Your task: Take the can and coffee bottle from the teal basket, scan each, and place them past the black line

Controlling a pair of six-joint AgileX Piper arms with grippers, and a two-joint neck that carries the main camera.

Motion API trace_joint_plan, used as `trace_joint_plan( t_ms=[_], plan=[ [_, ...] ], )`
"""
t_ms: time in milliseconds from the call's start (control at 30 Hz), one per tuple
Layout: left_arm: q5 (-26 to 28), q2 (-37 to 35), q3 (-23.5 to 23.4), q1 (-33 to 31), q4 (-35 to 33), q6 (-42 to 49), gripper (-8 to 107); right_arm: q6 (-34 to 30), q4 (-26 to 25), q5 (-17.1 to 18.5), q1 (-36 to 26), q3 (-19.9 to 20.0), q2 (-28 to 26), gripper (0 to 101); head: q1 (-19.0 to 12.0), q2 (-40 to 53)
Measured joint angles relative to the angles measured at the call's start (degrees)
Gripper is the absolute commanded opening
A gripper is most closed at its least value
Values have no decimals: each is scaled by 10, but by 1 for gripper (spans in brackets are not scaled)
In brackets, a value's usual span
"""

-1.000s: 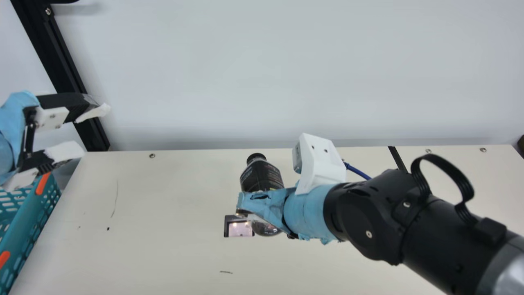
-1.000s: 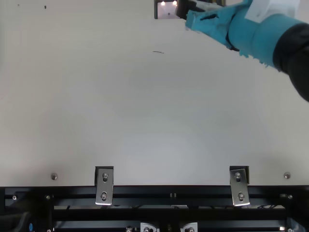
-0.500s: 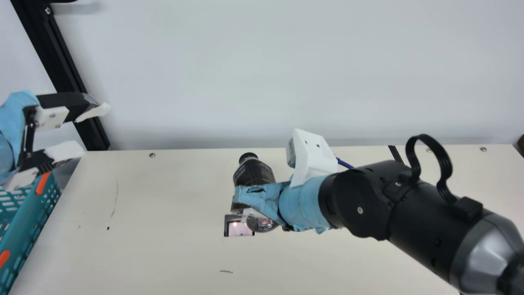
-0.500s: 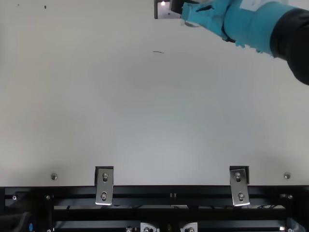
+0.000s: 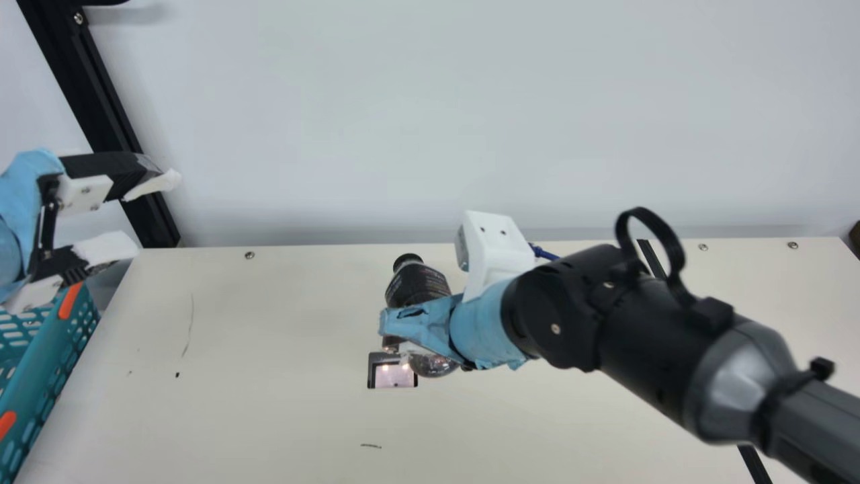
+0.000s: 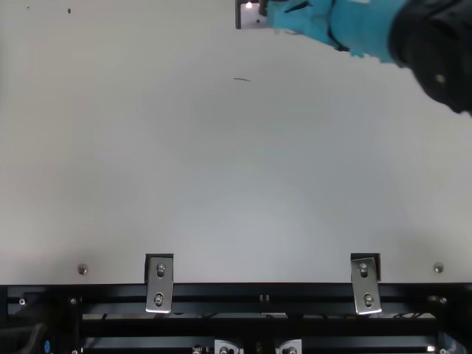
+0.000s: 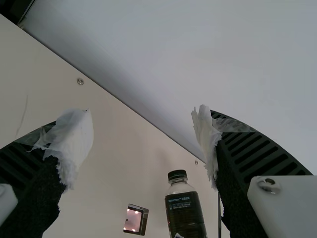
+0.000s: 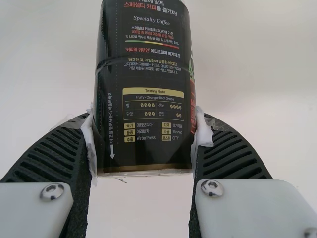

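Observation:
In the main view my right gripper (image 5: 403, 329) is shut on the coffee bottle (image 5: 418, 286), dark with a black cap, tilted beside the small scanner (image 5: 393, 373) set in the table. The right wrist view has the bottle (image 8: 143, 89) pinched between both fingertips of the right gripper (image 8: 144, 131), its printed label facing the camera. My left gripper (image 5: 138, 215) stands open above the teal basket (image 5: 50, 383) at the far left. In the left wrist view the left gripper (image 7: 143, 144) holds nothing, and the bottle (image 7: 185, 213) appears beyond it near the scanner (image 7: 135, 219).
The black line (image 5: 652, 259) runs on the table's right side, partly behind my right arm. A pale wall (image 5: 430, 121) rises along the table's far edge, with a black post (image 5: 101, 128) at the left. Metal brackets (image 6: 159, 284) sit on the near edge.
My right gripper and the bottle have shifted slightly left and away from the near edge, while the right forearm has swung left and upward in the main view. My left arm has kept still.

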Motion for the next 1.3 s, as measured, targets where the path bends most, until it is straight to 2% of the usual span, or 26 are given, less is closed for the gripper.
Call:
trace_joint_plan(
  t_ms=[100,367,567,700,1033,1300],
  plan=[
    [0,0,0,0,0,0,90,7,-29,2,8,-22,22,0,0,0],
    [0,0,0,0,0,0,90,15,-69,0,19,-72,70,0,-3,0],
    [0,0,0,0,0,0,90,21,-93,2,23,-98,97,0,-3,0],
    [0,0,0,0,0,0,90,24,-115,15,27,-110,110,0,-3,0],
    [0,0,0,0,0,0,90,36,-149,29,32,-119,107,0,-3,0],
    [0,0,0,0,0,0,90,57,-189,43,30,-101,78,0,-3,0]
  ],
)
